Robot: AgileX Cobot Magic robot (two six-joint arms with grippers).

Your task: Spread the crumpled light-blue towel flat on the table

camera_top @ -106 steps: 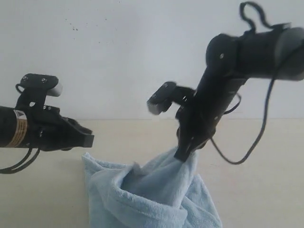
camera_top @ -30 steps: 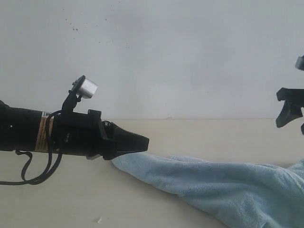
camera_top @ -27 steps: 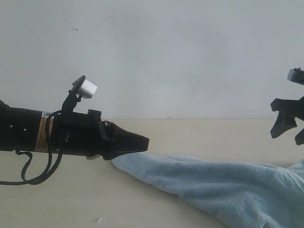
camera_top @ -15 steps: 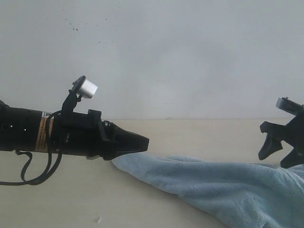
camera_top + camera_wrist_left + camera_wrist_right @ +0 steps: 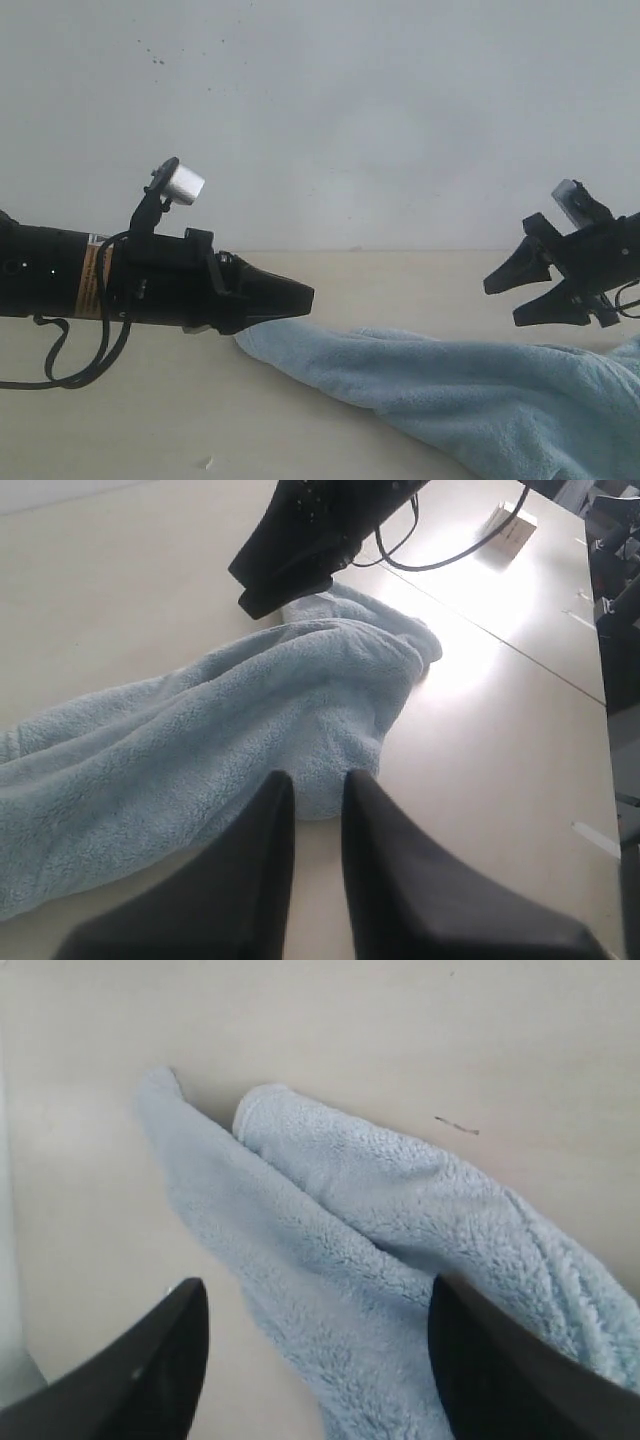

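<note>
The light-blue towel lies as a long rumpled strip on the beige table, running from the middle to the lower right. My left gripper is raised and level at the towel's left end. Its jaws are almost together, with nothing between the tips of the left gripper. My right gripper hovers open just above the towel's right part, touching nothing. In the right wrist view the towel lies below the wide gap of the right gripper.
An off-white speckled wall rises behind the table. The right arm and its cable hang over the towel's far end. A small white box stands further off. A small fleck lies on the table in front of the left arm.
The right gripper has come down and leftward from the right edge toward the towel, jaws open. The left arm and towel have also moved. Earlier, the right gripper held the bunched towel up.
</note>
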